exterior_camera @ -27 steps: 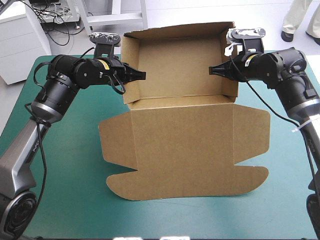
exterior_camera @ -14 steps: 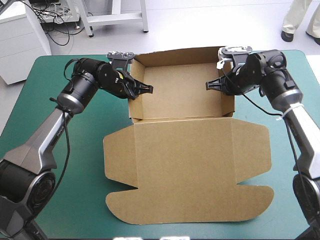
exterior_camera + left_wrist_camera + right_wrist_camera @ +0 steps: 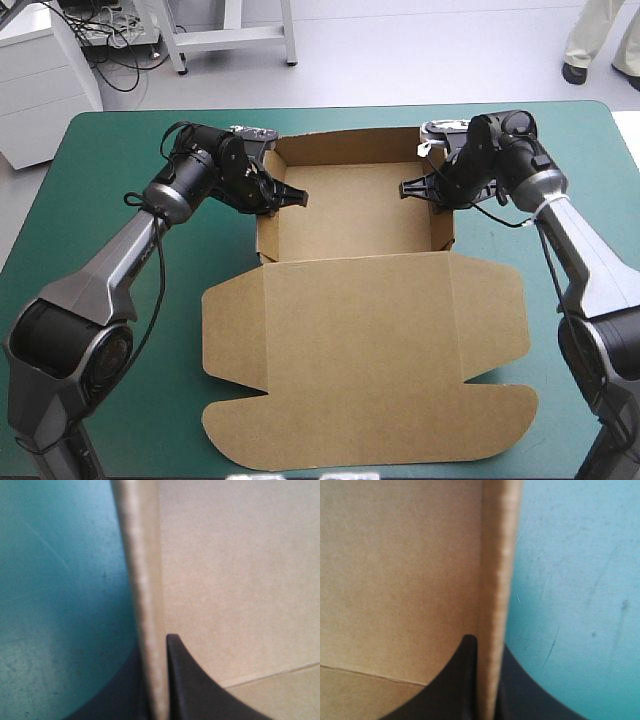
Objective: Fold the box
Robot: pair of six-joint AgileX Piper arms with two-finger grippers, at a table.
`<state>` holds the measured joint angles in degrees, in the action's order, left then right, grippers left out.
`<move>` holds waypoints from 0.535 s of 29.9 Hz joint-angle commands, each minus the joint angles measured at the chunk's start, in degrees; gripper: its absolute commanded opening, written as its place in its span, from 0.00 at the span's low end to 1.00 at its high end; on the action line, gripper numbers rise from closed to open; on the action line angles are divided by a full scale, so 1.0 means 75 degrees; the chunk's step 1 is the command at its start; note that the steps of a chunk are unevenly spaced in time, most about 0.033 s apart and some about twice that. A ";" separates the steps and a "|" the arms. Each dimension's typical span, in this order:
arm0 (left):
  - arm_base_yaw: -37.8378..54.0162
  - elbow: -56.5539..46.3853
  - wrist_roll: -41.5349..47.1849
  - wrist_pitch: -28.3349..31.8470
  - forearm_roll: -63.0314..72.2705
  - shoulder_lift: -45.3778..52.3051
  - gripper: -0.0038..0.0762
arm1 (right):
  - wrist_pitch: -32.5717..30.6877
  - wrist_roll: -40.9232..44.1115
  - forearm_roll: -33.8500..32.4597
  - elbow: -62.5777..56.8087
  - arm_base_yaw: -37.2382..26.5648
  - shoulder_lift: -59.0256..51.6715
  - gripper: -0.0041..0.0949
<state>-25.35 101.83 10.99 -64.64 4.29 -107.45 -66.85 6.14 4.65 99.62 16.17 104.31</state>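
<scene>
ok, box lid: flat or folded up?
Flat: the lid lies spread on the table, near side. Only the tray's walls stand up, held by the left gripper and right gripper.

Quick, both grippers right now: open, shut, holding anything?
Left gripper: shut on the box, at its left wall.
Right gripper: shut on the box, at its right wall.

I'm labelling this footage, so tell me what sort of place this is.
Probably a robot test bench: a teal-green table, and the left pincer and right pincer each shut on a side wall of a brown box.
</scene>
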 commanded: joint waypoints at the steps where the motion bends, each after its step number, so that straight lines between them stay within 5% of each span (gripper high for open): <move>1: -0.0156 0.0250 -0.0295 0.0163 0.0117 0.0142 0.01 | 0.0078 -0.0260 0.0583 0.0259 0.0026 -0.0280 0.02; 16: -0.0156 0.0269 -0.0917 -0.0265 0.0194 -0.0356 0.01 | -0.0437 -0.0273 0.0442 0.0259 0.0026 0.0444 0.02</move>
<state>-25.72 102.15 9.29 -66.99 5.00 -113.25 -70.01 6.25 4.55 99.62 16.17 110.65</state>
